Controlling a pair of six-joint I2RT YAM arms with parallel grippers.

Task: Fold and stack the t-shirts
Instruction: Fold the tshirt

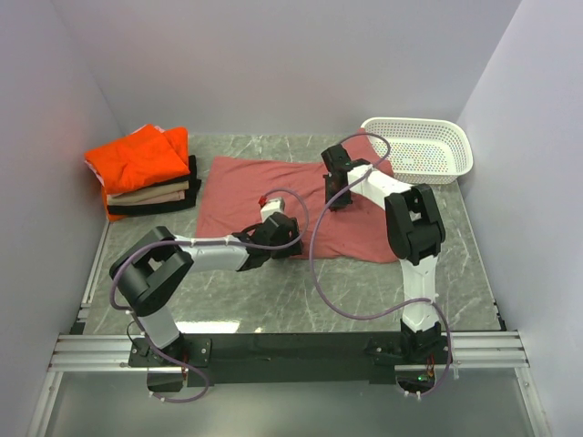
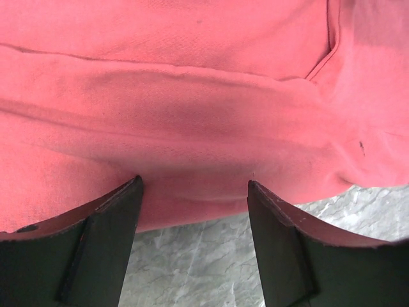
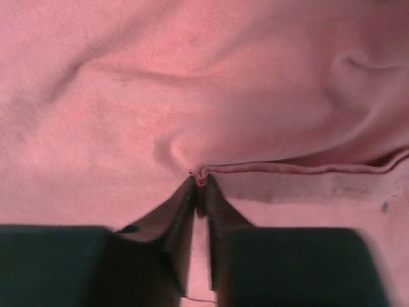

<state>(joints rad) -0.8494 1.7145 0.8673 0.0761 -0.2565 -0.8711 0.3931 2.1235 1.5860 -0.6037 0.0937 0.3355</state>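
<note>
At the centre of the table [image 1: 273, 300] we found the salmon shirt [image 1: 237, 191] spread out, its far right corner just beside the white basket [image 1: 428, 150]. The stack of folded shirts [image 1: 146, 177] stood at the far left, apart from it.

We noted the right gripper [image 3: 200, 182] clenched on the shirt, with only a thin bead of the hem [image 3: 300, 169] caught between its tips and a small pucker of cloth raised ahead of them. The left gripper [image 2: 193, 185] stood released, its jaws wide and straddling the shirt's near edge, with bare marble showing between them and nothing held.

We judged the fold to be barely begun and recorded these risks:

- The right-hand pinch was shallow. Under the drag of the cloth during a lift, the hem could slide out.
- If the right arm rose before the left had closed, the shirt would be pulled from one point and the fold would run crooked.
- The left fingers sat at the very edge. Closing there could miss the cloth or take one layer only; we could not tell how many layers lay beneath.
</note>
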